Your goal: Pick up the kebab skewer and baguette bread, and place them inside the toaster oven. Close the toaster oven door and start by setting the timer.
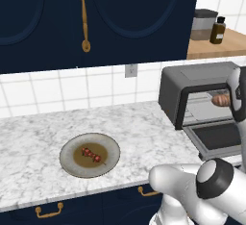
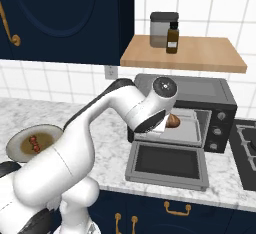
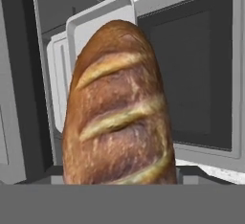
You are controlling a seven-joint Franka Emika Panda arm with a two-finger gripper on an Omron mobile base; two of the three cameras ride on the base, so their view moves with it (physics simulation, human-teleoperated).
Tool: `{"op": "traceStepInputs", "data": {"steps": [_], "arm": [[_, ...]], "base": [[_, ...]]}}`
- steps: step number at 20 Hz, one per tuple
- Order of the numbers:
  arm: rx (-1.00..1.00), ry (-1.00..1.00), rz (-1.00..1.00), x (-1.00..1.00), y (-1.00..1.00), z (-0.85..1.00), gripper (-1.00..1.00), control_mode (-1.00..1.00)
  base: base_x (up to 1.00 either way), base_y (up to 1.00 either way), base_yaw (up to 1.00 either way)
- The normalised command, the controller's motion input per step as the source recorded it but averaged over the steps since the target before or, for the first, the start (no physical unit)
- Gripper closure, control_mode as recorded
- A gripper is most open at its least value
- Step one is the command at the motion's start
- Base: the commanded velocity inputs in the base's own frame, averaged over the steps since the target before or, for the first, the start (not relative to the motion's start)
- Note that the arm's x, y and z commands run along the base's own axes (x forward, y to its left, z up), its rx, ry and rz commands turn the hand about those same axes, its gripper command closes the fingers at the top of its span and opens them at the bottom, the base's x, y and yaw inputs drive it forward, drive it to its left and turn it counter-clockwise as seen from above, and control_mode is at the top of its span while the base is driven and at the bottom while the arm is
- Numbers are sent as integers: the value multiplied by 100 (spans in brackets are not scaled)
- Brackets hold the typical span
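Observation:
The golden-brown baguette bread hangs in front of the toaster oven, and my gripper is shut on it. The loaf hides my fingertips in the hand view. From the side, the baguette bread sits at the oven's mouth, just above the pale tray. The toaster oven door is dropped open and lies flat toward me. The kebab skewer with red and brown chunks lies on a round plate at the counter's left.
Above the oven is a wooden shelf with a grey canister and a dark bottle. A black stove borders the oven on the right. Dark blue cabinets hang over the marble counter.

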Motion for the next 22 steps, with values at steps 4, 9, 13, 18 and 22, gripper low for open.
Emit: {"op": "traceStepInputs", "data": {"steps": [4, 9, 13, 18, 22], "arm": [[0, -12, 0, 20, -7, -50, 100, -100], [0, -16, 0, 16, -11, -38, 100, -100], [0, -2, 0, 24, 0, 0, 100, -100], [0, 0, 0, 20, 0, -5, 100, -100], [0, 0, 0, 18, 0, -12, 100, -100]], "base": [[0, 0, 0], [0, 0, 0], [0, 0, 0], [0, 0, 0], [0, 0, 0]]}}
